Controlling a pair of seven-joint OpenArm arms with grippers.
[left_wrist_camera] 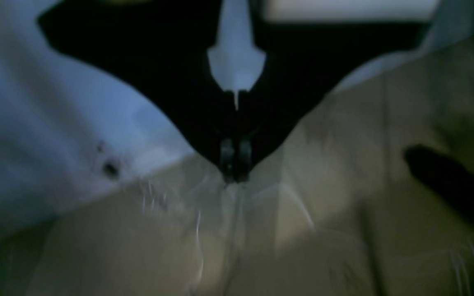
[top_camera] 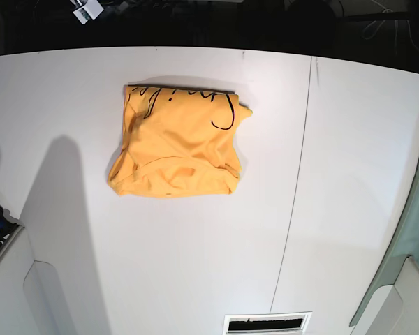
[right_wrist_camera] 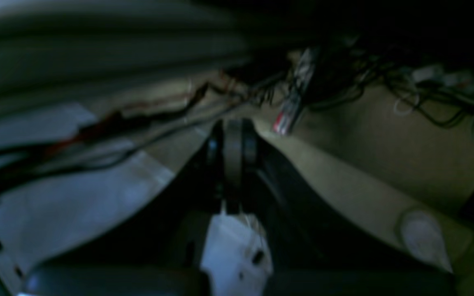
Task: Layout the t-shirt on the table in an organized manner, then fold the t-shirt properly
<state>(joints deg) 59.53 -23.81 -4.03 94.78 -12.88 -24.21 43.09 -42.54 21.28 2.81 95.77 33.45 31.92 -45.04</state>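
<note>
On table (top_camera: 349, 174), folded t-shirt (top_camera: 174, 150), black script unreadable

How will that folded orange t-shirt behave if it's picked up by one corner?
The t-shirt would probably droop and unfold: its folds look soft and rumpled, not crisp. It seems light for its size, and would likely bunch rather than slide if pushed across the table.

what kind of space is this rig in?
Likely a robotics lab bench, not a home: a bare white table holding only one folded t-shirt, with loose cable bundles visible from the right wrist camera.
</note>
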